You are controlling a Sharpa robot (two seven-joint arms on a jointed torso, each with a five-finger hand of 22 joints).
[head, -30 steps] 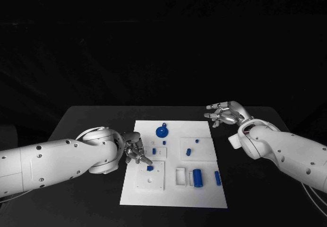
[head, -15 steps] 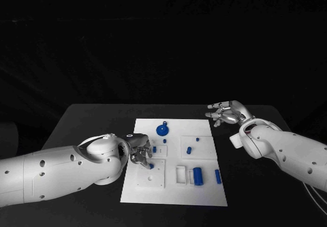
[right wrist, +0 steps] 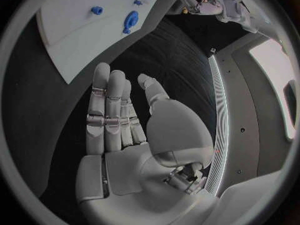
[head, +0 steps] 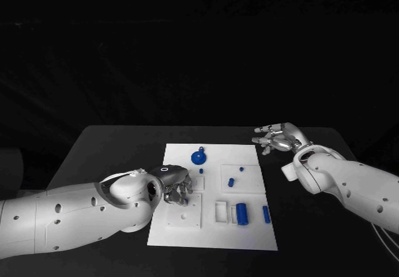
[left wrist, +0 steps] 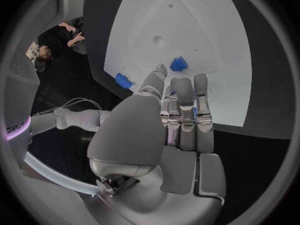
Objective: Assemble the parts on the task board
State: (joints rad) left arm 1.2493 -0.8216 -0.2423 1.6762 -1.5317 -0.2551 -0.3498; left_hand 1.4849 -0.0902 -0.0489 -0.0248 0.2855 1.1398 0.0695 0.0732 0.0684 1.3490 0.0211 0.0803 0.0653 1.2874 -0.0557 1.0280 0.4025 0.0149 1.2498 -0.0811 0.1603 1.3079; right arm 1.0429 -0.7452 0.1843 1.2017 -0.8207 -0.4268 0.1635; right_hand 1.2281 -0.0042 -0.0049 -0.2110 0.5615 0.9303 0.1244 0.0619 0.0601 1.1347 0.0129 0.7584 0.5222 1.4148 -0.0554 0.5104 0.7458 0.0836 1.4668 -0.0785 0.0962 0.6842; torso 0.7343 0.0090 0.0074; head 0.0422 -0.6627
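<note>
You are looking at the task board (head: 212, 231), a white plate lying flat in the middle of the black surface (head: 108, 150), with blue parts spread over it. The left robot hand (head: 176, 187) is hovering low over the board's left half, fingers pointing down and drawn close together; from the left wrist view those fingers (left wrist: 185, 110) are lying side by side with a sliver of blue between them, though you cannot tell whether they are actually pinching it. Just beyond those fingertips a small blue part (left wrist: 179, 64) is sitting on the plate. Farther from that hand, toward the board's far edge, the round blue part (head: 199, 158) is lying flat, and off to its other side a blue cylinder (head: 241, 214) and a slim blue bar (head: 266, 215) are resting near the board's near right corner. The right robot hand (head: 274, 137) is hanging well apart from the board, past its far right corner, fingers extended and holding nothing.
</note>
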